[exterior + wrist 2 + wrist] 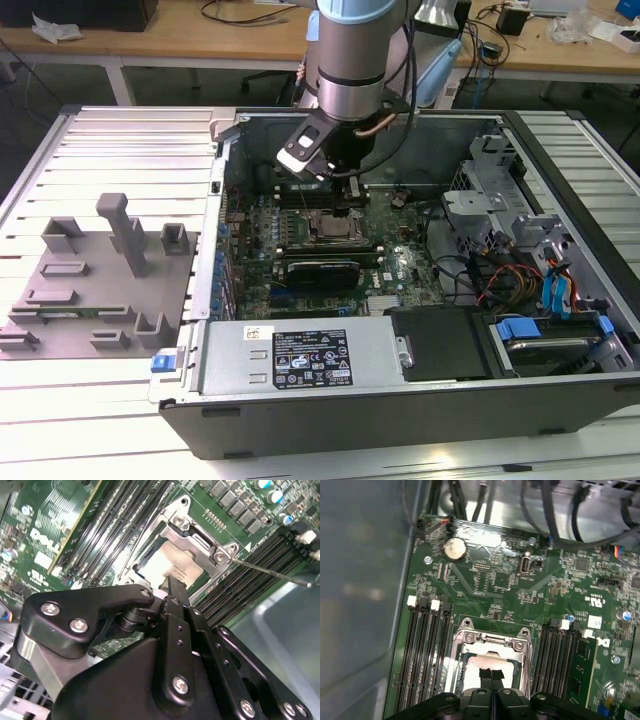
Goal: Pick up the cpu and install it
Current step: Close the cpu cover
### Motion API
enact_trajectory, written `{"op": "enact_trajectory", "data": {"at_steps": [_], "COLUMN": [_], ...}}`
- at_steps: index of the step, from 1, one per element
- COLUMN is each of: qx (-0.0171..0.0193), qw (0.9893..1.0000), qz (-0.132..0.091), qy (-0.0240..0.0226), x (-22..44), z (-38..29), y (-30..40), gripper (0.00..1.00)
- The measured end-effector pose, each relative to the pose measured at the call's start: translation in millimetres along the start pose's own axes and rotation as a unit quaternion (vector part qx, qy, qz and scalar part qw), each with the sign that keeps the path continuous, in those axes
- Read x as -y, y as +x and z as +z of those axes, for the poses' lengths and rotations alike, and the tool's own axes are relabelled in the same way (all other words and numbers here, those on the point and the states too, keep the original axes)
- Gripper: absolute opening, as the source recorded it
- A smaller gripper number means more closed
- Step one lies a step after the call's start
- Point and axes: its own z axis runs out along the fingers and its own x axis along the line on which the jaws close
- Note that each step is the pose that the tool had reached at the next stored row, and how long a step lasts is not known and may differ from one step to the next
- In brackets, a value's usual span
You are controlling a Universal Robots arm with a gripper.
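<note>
Slatted metal table [100, 430] holds an open computer case [400, 410]. My gripper [491, 675] hangs over its socket [490, 641], fingers [486, 679] pressed together, grasping nothing. Cpu [472, 664] lies in that socket; a white printed label [310, 357] sits well apart from it.

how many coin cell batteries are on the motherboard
1. The coin cell lies near the edge of the motherboard, beyond the cpu socket from the fingers; the arm may hide others.

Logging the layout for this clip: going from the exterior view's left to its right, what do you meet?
Grey fixture blocks → cpu → metal drive cage → blue plastic tabs.
</note>
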Motion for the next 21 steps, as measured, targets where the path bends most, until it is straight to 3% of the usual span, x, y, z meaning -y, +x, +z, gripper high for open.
{"op": "enact_trajectory", "data": {"at_steps": [3,6,15,21], "qx": [-0.0006,-0.0013,-0.0033,-0.0043], "qw": [0.9998,0.9989,0.9932,0.9882], "qz": [-0.021,-0.048,-0.116,-0.153], "qy": [-0.0006,-0.0014,-0.0034,-0.0044], "x": [0.0,0.0,0.0,0.0], "z": [0.0,0.0,0.0,0.0], "y": [0.0,0.0,0.0,0.0], "gripper": [0.11,0.11,0.11,0.11]}}
